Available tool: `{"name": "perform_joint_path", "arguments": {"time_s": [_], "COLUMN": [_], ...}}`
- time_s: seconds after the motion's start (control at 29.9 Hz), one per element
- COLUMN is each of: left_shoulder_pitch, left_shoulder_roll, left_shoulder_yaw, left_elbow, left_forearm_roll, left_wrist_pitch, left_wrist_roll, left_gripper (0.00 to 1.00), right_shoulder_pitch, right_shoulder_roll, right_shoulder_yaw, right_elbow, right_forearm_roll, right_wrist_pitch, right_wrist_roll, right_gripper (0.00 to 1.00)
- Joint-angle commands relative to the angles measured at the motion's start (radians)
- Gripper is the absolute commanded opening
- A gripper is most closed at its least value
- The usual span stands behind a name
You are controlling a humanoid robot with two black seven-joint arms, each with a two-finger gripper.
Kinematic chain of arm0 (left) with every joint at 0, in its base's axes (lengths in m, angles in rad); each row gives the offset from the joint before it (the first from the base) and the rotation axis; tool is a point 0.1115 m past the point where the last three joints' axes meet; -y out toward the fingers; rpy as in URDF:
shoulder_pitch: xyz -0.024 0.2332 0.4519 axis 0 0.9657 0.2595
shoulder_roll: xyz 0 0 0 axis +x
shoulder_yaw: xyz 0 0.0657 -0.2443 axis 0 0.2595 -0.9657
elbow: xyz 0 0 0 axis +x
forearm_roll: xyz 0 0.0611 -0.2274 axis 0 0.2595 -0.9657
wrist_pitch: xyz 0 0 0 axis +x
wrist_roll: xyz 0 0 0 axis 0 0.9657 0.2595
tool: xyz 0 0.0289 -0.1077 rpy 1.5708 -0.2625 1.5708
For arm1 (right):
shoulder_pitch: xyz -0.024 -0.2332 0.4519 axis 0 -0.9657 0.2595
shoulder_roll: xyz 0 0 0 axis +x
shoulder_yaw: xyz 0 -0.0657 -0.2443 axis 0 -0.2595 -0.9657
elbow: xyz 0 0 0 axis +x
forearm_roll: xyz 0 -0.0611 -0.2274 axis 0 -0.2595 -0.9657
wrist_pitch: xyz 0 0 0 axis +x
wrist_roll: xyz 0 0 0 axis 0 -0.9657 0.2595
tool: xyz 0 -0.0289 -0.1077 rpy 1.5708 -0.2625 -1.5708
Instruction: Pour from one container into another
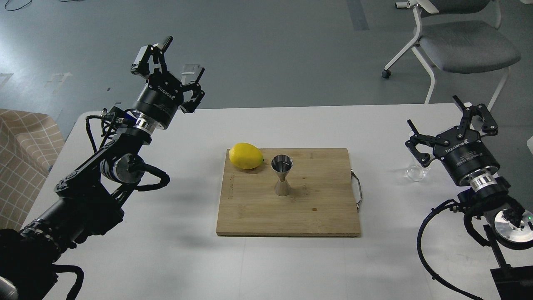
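The small clear glass cup (415, 171) stands by itself on the white table (187, 258), right of the cutting board. My right gripper (433, 111) is raised well above and to the right of it, open and empty, its lower finger link overlapping the cup's rim in the picture. The steel hourglass jigger (282, 175) stands upright near the middle of the wooden board (287, 212). Over the table's far left corner my left gripper (183, 56) is raised, open and holding nothing.
A yellow lemon (246, 155) lies on the board just left of the jigger. The board has a metal handle (357, 189) on its right side. A grey office chair (462, 41) stands beyond the table's far right; a beige checked seat (21, 154) at the left.
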Motion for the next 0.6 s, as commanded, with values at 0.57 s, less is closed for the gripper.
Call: {"name": "perform_joint_path", "arguments": {"time_s": [0.57], "left_shoulder_pitch": [-0.051], "left_shoulder_roll": [0.071], "left_shoulder_yaw": [-0.002], "left_elbow": [0.002], "left_forearm_roll": [0.000], "left_wrist_pitch": [-0.063], "left_wrist_roll": [0.000], "left_gripper": [0.98], "right_shoulder_pitch": [0.355], "right_shoulder_roll": [-0.009], "right_shoulder_yaw": [-0.070], "right_elbow": [-0.120], "right_forearm_roll": [-0.231], "right_wrist_pitch": [0.036], "right_wrist_roll": [-0.062], "right_gripper": [1.00]}}
